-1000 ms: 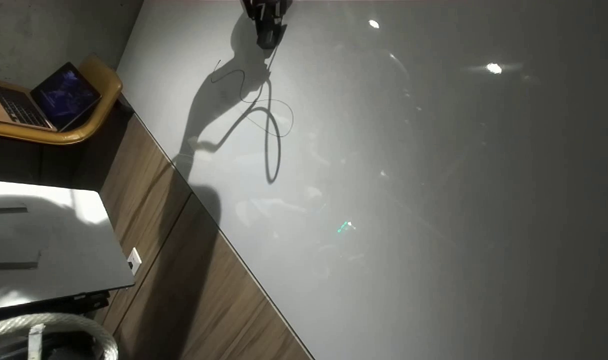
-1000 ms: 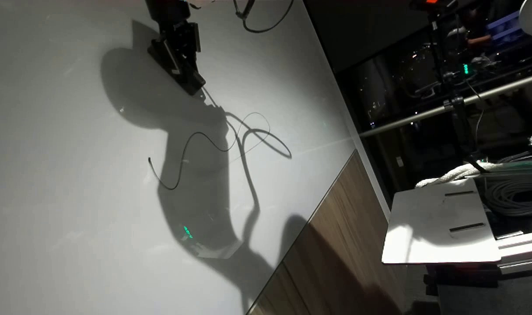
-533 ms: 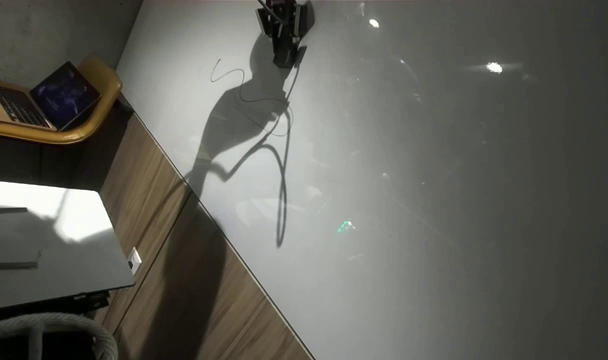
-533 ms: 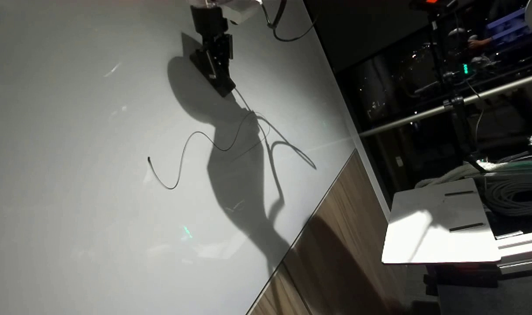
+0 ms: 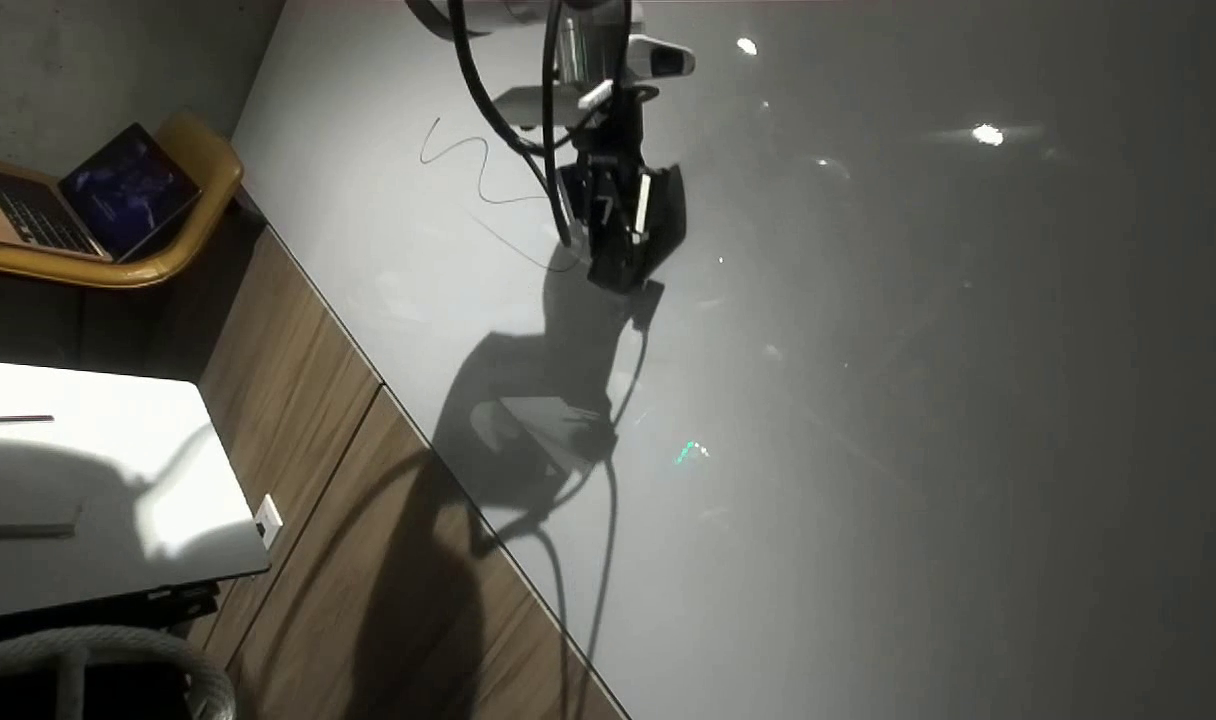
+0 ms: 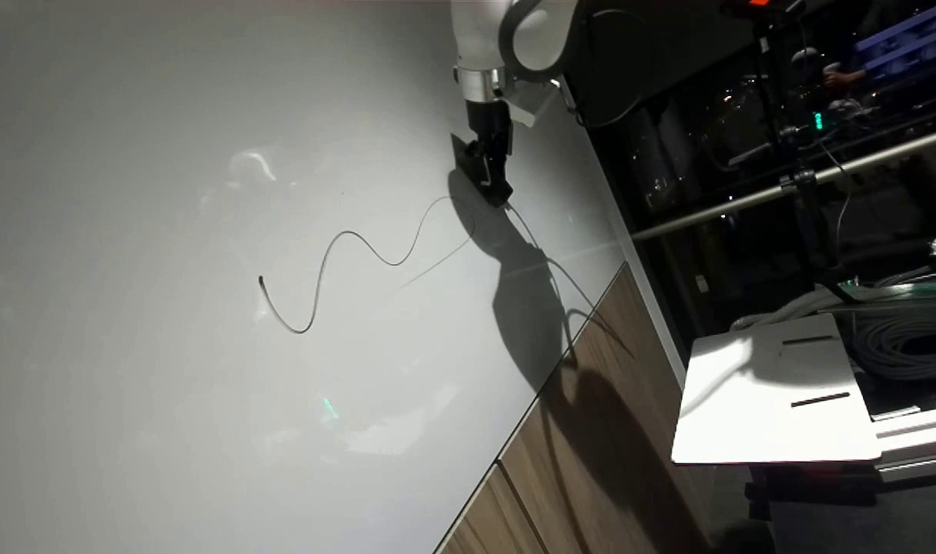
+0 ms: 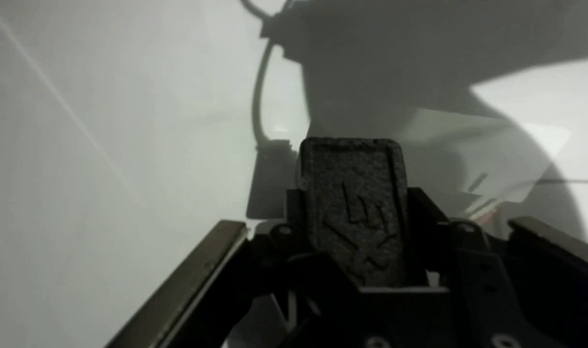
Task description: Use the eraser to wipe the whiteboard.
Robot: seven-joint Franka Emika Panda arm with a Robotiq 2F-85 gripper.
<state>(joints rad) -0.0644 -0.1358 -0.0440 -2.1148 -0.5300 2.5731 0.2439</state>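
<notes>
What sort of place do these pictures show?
Probably an office or a lab; I cannot tell which. The large whiteboard and the laptop suggest an office, while the robot arm suggests a lab.

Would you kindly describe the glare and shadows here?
In an exterior view, bright glare spots on the whiteboard; in both exterior views, a large shadow reaching onto the wood panels; in the wrist view, a broad shadow behind the dark eraser.

Glare (image 5: pixel 988 135) and broad shadows (image 6: pixel 528 308) mark the whiteboard (image 5: pixel 868 550).
</notes>
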